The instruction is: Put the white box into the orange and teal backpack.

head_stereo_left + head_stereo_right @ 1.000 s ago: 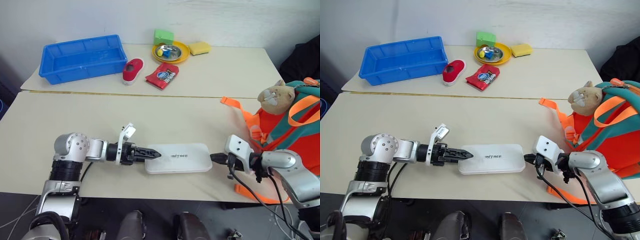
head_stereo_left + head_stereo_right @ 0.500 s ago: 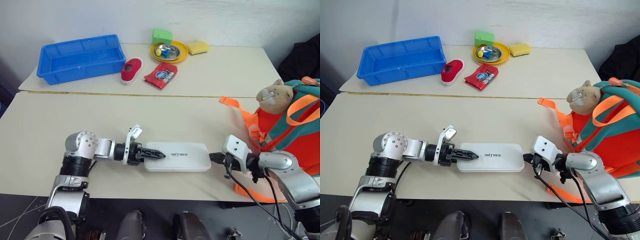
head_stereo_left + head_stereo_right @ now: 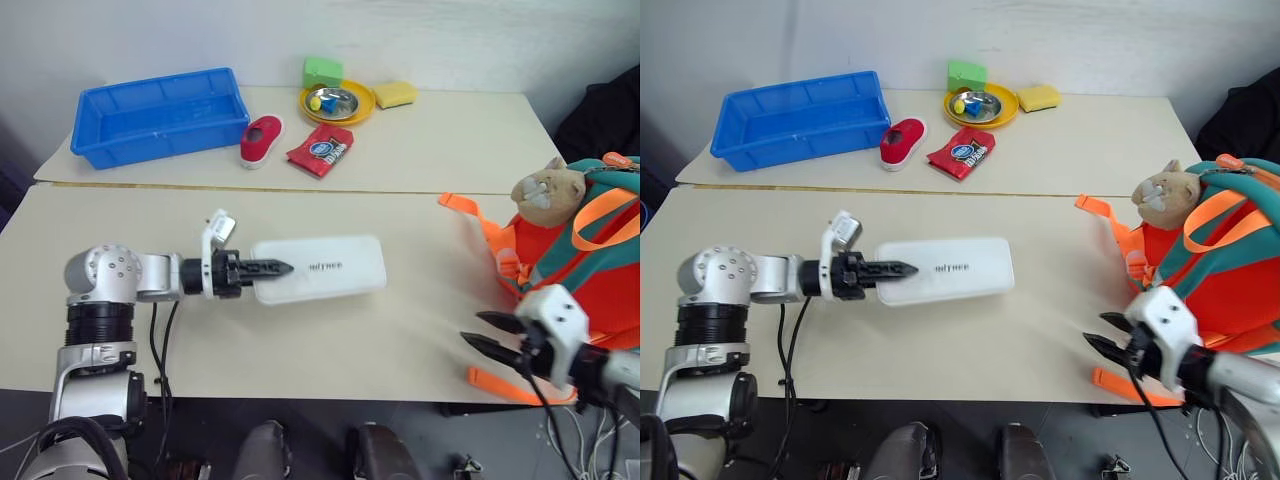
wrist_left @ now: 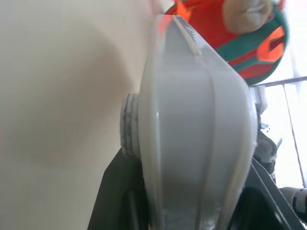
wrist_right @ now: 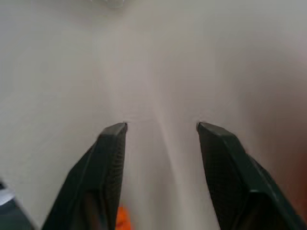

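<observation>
The white box (image 3: 320,268) is a flat rounded case with grey lettering. My left gripper (image 3: 272,268) is shut on its left end and holds it just above the table, roughly level. In the left wrist view the white box (image 4: 196,134) sits edge-on between the fingers, with the backpack (image 4: 240,43) beyond it. The orange and teal backpack (image 3: 590,270) stands at the table's right edge, a tan plush animal (image 3: 548,195) on top. My right gripper (image 3: 475,330) hovers open near the front right edge, apart from the box. Nothing lies between its fingers (image 5: 112,143).
At the back lie a blue bin (image 3: 155,112), a red shoe (image 3: 262,140), a red snack packet (image 3: 322,150), a yellow plate (image 3: 362,103) with a metal bowl, a green block (image 3: 322,72) and a yellow sponge (image 3: 396,94). An orange strap (image 3: 460,203) trails onto the table.
My left gripper closed on the box and carried it up and to the left. My right gripper opened and drew back from the box's right end toward the front right.
</observation>
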{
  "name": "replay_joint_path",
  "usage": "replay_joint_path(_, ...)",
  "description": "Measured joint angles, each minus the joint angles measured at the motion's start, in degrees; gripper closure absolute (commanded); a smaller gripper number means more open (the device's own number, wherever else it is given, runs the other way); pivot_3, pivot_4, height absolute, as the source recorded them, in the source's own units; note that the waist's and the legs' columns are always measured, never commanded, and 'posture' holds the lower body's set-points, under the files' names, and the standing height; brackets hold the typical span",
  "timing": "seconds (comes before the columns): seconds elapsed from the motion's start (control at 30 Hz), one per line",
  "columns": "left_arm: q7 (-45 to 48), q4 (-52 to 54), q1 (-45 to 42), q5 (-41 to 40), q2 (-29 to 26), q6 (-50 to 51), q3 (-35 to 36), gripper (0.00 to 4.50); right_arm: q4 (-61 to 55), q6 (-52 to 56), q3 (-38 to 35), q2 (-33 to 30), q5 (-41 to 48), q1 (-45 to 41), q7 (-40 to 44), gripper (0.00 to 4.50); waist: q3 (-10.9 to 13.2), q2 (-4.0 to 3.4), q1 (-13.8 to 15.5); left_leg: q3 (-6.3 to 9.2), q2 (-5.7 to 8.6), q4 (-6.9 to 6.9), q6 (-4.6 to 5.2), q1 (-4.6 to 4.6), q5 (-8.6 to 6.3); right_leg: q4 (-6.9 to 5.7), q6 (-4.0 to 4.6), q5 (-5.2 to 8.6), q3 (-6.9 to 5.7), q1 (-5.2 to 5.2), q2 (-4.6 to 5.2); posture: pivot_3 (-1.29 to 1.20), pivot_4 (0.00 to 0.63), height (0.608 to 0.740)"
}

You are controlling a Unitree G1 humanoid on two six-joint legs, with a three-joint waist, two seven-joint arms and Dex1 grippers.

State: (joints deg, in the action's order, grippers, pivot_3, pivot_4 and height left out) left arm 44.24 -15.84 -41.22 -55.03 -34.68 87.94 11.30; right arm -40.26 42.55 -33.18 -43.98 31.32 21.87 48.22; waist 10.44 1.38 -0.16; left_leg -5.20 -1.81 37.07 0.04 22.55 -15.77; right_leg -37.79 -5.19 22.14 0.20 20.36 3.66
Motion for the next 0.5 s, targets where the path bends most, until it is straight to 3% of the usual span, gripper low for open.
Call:
replay_joint_path(0.13,6.75,1.7,-1.27,-0.58,-3.02,-4.57,1.02,3.27,-6.81,6.33,-19.44,3.51,10.74,10.43,0.59,0.02,0.01,0.04,0.09,0.04,-0.01,-0.05,-0.02,-0.02,-0.03,0.11,0.0,0.0,-0.02,-0.08,-0.02,0.0,0.15,0.74)
replay_joint_path(0.2,8.85,2.45,-3.55,-0.61,-2.69,-6.59,1.05,3.27,-6.55,8.66,-24.84,4.23,15.6,8.9,-2.96,0.02,0.06,0.15,-0.11,0.01,0.04,-0.05,0.08,-0.17,-0.11,0.17,-0.02,-0.03,0.02,-0.26,0.07,0.0,0.15,0.74)
replay_joint_path(0.33,11.39,6.32,-5.02,-0.38,-1.7,-10.05,-1.24,3.27,-3.65,11.57,-25.08,4.26,20.02,1.27,-12.47,0.02,0.06,0.14,-0.79,0.0,0.04,-0.17,0.07,-0.33,-0.17,0.32,-0.03,-0.04,0.04,-0.41,0.1,0.0,0.15,0.74)
replay_joint_path(0.5,11.63,8.69,-5.03,1.63,-0.91,-13.41,-4.89,3.27,4.17,14.25,-18.64,5.37,22.12,-11.16,-24.36,0.02,0.07,0.12,-1.38,-0.06,0.02,-0.22,0.04,0.05,-0.05,0.22,-0.01,-0.03,0.11,0.09,0.01,0.0,0.15,0.74)
